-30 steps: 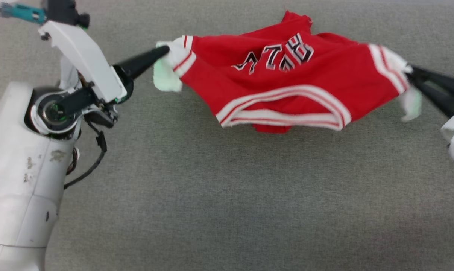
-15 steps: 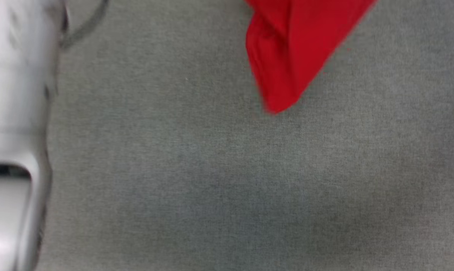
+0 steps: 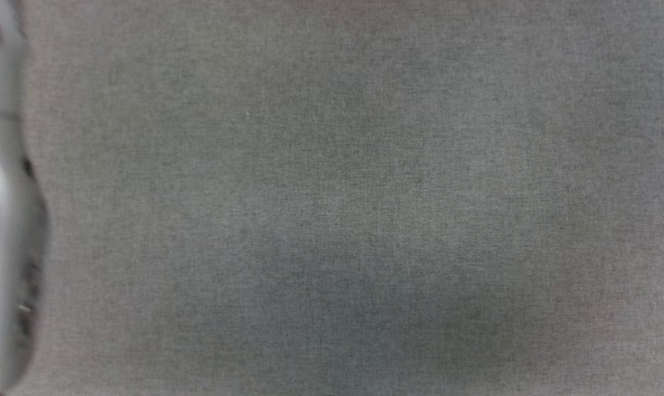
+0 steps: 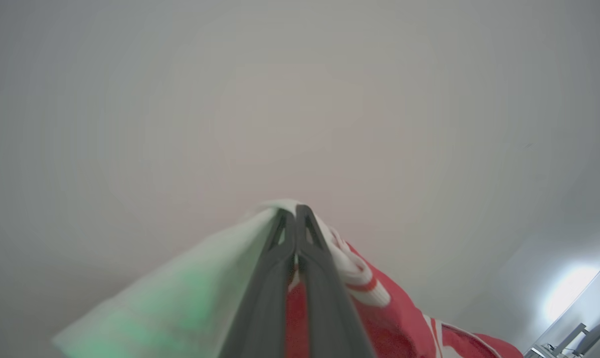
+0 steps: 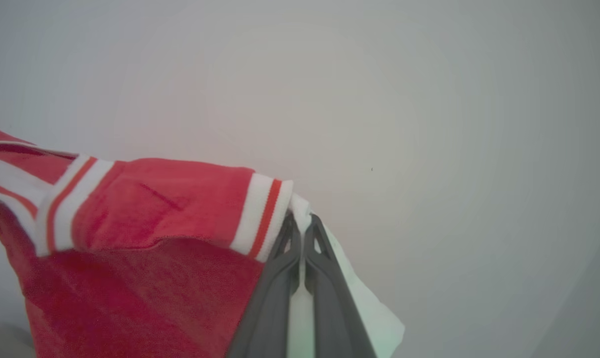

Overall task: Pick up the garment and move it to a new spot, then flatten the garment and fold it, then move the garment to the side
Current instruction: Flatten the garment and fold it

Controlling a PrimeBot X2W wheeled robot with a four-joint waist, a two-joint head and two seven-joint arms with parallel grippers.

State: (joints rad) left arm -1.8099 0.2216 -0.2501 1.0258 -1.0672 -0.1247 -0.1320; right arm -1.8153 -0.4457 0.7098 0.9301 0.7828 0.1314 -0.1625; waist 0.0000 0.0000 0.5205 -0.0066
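Note:
The garment (image 5: 145, 223) is a red jersey with white panels and white-and-red striped trim, held up in the air between both arms. In the left wrist view my left gripper (image 4: 296, 211) is shut on a white striped edge of the garment (image 4: 374, 303), with white fabric draped over its left finger. In the right wrist view my right gripper (image 5: 302, 221) is shut on the opposite striped edge, and red cloth hangs to its left. The head view shows grey cloth surface (image 3: 343, 198) with a blurred pale part of the robot's body (image 3: 1, 220) at the left edge.
Pale plain wall or ceiling fills the background of both wrist views. A bright light patch (image 4: 568, 293) and a bit of equipment (image 4: 568, 343) sit at the lower right of the left wrist view.
Both arms have lifted: the garment and both grippers slid out of the head view's top edge, leaving grey surface. Both grippers stay shut on the garment.

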